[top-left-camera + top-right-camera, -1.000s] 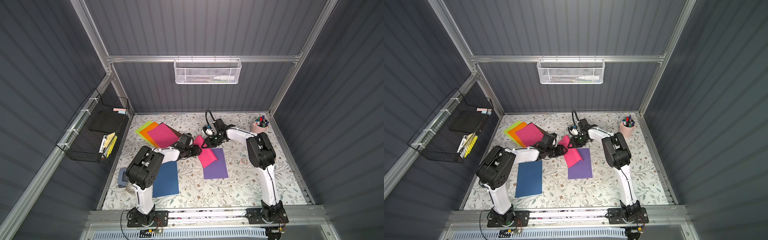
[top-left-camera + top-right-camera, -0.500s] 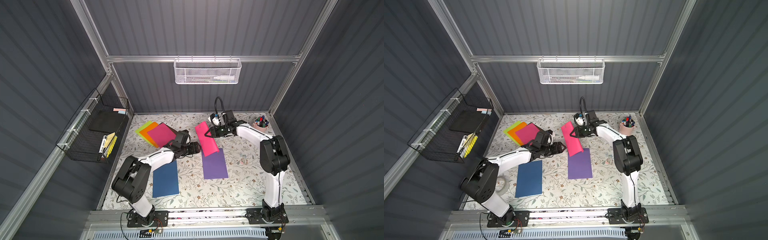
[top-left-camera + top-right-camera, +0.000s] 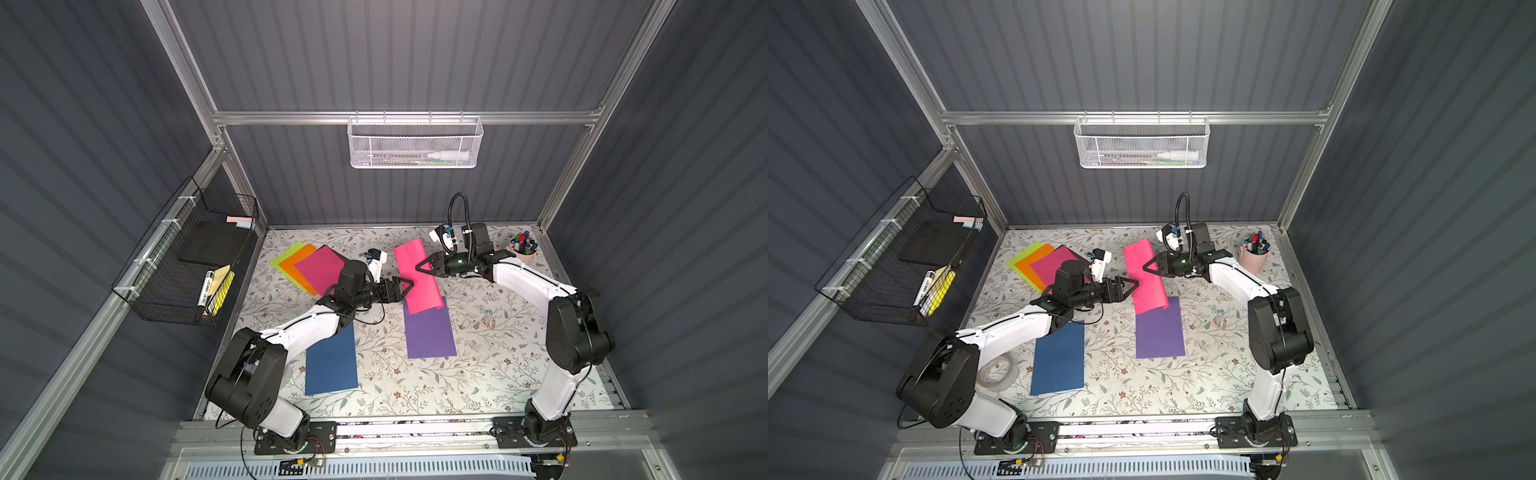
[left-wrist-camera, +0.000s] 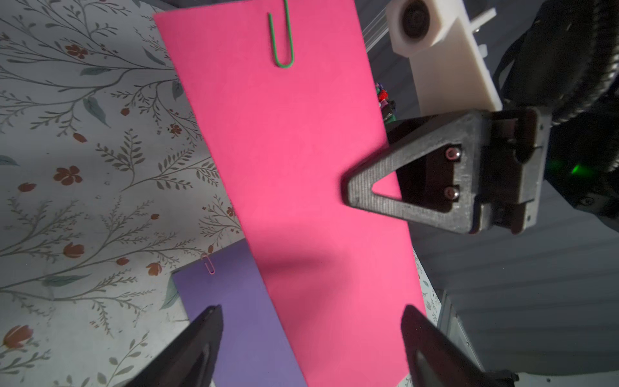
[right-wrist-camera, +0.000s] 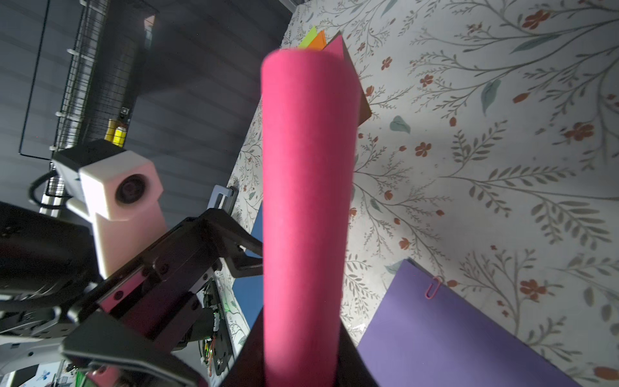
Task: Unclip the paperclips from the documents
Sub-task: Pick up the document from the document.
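My right gripper (image 3: pixel 419 268) is shut on the right edge of a pink document (image 3: pixel 417 276), holding it curled and tilted above the table; its jaws (image 5: pixel 301 351) pinch the sheet. A green paperclip (image 4: pixel 281 40) sits on the sheet's far end. My left gripper (image 3: pixel 405 286) stands open beside the sheet's left edge, its fingers (image 4: pixel 207 335) spread wide with nothing between them. Partly under the pink sheet lies a purple document (image 3: pixel 430 332), with a pink paperclip (image 5: pixel 432 287) on its far corner.
A navy document (image 3: pixel 331 361) lies near the left arm. Lime, orange, magenta and brown sheets (image 3: pixel 320 270) fan out at the back left. Loose paperclips (image 3: pixel 486 318) lie right of the purple sheet. A pen cup (image 3: pixel 523 249) stands back right, a tape roll (image 3: pixel 998 372) front left.
The right gripper has lifted the pink document off the table and drawn it toward the back. The left gripper has opened wide and let go of the sheet.
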Controlling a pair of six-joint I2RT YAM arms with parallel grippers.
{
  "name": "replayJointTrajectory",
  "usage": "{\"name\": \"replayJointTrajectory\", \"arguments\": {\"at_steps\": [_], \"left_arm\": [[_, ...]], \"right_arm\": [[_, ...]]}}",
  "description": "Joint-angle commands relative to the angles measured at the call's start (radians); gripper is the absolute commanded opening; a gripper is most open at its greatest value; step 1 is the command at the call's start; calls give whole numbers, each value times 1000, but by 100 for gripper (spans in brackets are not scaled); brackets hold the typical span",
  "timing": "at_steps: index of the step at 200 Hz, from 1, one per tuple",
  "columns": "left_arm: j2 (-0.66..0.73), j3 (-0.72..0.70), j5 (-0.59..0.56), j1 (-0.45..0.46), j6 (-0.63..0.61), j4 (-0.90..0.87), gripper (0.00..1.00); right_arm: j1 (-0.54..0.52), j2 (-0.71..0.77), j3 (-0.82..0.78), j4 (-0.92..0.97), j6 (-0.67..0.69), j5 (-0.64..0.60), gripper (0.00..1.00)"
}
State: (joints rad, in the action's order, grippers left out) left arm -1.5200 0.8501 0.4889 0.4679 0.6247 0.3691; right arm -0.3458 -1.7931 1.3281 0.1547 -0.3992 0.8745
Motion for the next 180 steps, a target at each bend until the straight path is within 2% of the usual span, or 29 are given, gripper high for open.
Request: {"name": "replayJointTrajectory", "arguments": {"at_steps": [1,40,79,143,159,180], "left_arm": [[12,-23,65,-19,13,103,86],[15,-63,149,-59,69,234,85],[2,-66,232,-65,102,342,81],[-17,-53,266,-67,121,361,55],[-14,-63,260,-75,129,361,58],[-4,-94,266,-96,161,408,58]], "right_arm": [[-2,33,-28,-72,-68,52,25],[-10,63,-90,-151,-127,108,25],[-31,83,-127,-156,-121,128,25],[-48,102,-146,-206,-148,133,25],[-51,107,-148,-220,-153,143,25],[-58,108,-144,-224,-152,157,25]]}}
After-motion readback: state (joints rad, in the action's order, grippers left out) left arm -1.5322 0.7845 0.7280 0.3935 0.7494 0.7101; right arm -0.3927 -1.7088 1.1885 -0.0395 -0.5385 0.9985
